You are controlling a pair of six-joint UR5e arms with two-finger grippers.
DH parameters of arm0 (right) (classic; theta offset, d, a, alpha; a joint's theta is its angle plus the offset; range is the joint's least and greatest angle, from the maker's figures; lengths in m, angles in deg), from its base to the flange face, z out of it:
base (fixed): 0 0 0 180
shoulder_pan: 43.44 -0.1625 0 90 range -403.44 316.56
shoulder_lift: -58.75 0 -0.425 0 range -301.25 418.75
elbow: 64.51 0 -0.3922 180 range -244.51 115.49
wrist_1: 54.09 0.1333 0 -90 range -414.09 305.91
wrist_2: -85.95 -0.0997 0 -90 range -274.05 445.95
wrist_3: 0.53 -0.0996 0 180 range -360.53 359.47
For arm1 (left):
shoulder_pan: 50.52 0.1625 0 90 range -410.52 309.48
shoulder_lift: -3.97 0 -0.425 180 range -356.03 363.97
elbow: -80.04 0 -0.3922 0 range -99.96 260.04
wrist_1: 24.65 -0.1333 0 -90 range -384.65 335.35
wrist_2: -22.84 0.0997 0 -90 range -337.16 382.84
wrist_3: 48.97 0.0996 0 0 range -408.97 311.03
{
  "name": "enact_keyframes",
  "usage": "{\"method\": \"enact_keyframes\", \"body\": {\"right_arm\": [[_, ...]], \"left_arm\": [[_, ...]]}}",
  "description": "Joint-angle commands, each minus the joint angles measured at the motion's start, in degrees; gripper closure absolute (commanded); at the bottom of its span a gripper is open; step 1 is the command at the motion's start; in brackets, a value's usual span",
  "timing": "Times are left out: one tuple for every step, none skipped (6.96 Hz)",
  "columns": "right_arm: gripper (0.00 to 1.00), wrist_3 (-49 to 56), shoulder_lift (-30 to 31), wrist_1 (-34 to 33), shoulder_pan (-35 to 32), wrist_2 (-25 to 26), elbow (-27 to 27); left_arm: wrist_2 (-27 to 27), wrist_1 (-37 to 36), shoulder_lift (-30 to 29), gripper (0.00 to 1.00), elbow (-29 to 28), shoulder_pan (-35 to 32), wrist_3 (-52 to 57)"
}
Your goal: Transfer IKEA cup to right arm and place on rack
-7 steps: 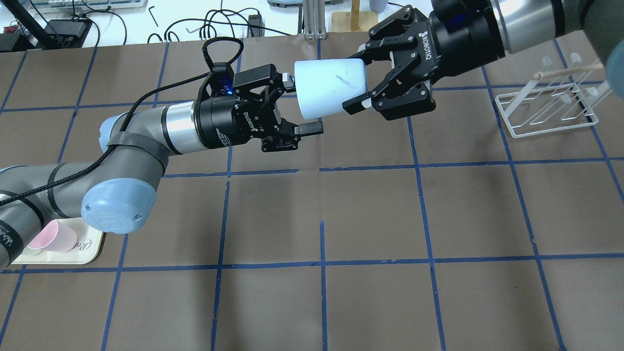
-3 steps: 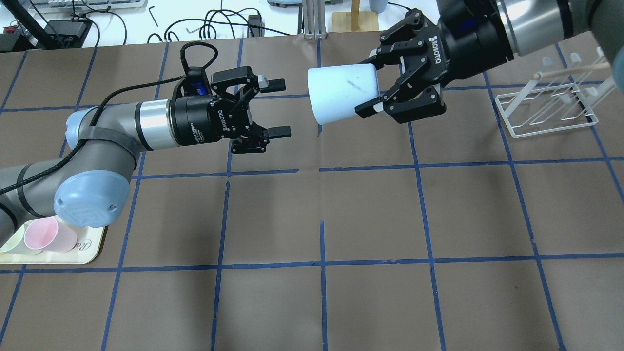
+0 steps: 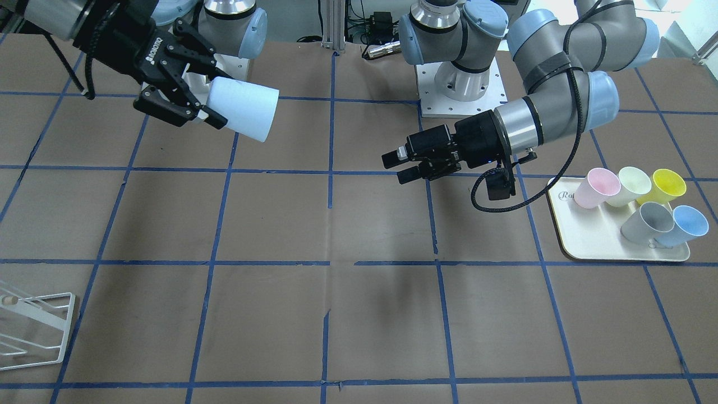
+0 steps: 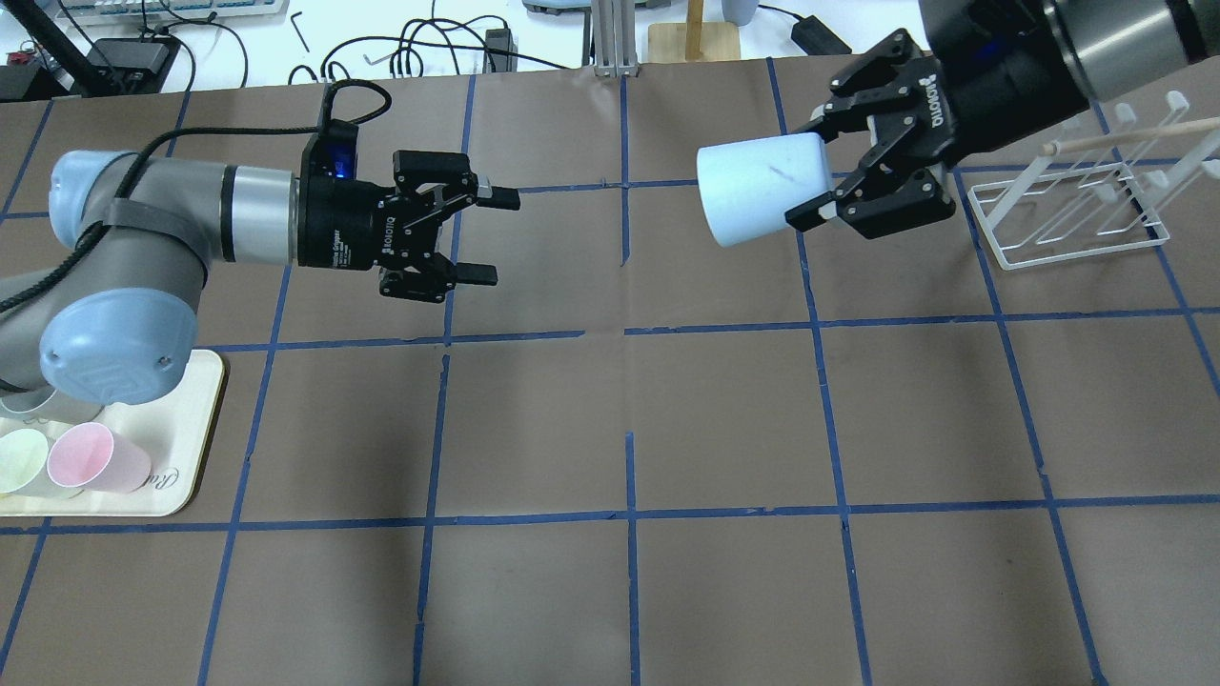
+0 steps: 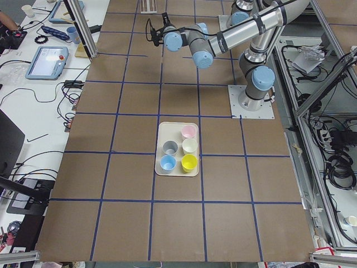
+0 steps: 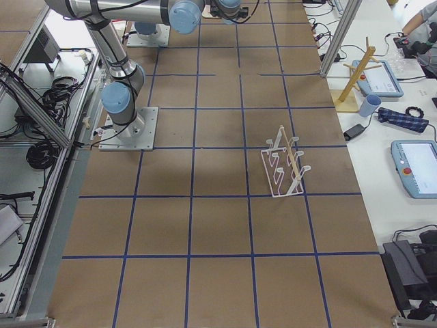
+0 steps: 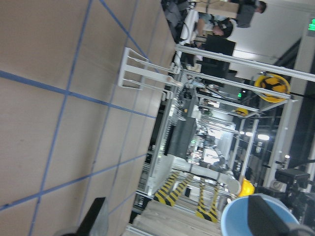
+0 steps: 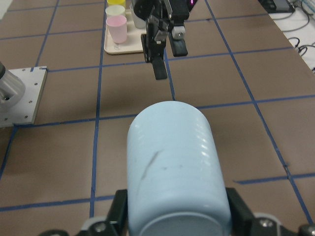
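Note:
My right gripper (image 4: 820,164) is shut on the pale sky-blue IKEA cup (image 4: 758,191) and holds it on its side above the table, its wide end toward the left arm. The cup also shows in the front view (image 3: 244,108) and fills the right wrist view (image 8: 174,162). My left gripper (image 4: 494,236) is open and empty, well apart from the cup, at the left. The white wire rack (image 4: 1077,205) stands just right of the right gripper; it also shows in the front view (image 3: 33,331).
A cream tray (image 3: 594,247) at the robot's left holds a pink cup (image 3: 599,188), a cream cup (image 3: 627,186), a yellow cup (image 3: 666,186), a grey cup (image 3: 648,221) and a second blue cup (image 3: 681,226). Brown table with blue tape grid.
The left gripper has drawn back to the left. The right gripper has carried the cup to the right, toward the rack.

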Motion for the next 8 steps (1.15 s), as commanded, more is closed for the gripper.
{"method": "enact_keyframes", "body": {"right_arm": [[0.86,-0.6,-0.3,-1.1,3.8,13.8,1.4],[0.85,-0.8,-0.5,-3.9,4.2,23.9,1.9],[0.83,-0.9,-0.7,-6.3,4.5,32.3,1.9],[0.83,-0.8,-3.7,-9.8,4.6,41.5,1.8],[0.83,-0.5,-6.8,-14.6,4.7,49.5,1.8],[0.83,-0.7,-9.5,-20.4,4.8,55.1,1.8],[0.83,-0.8,-13.0,-26.1,6.2,59.4,1.9],[0.83,-0.5,-15.0,-27.5,8.2,59.7,1.4]], "left_arm": [[17.4,1.4,-1.2,0.0,-6.1,0.0,-0.6],[27.1,2.7,-1.2,0.0,-7.5,-1.0,-0.4],[34.2,3.5,-1.1,0.0,-9.2,-2.4,0.0],[43.7,5.7,-1.2,0.0,-12.0,-4.9,0.1],[50.7,9.3,-1.1,0.0,-15.5,-7.2,0.2],[55.8,12.5,-0.1,0.0,-18.5,-8.2,0.8],[58.0,15.3,0.7,0.0,-20.4,-8.2,4.2],[61.7,18.2,1.3,0.0,-21.6,-8.3,5.4]]}}
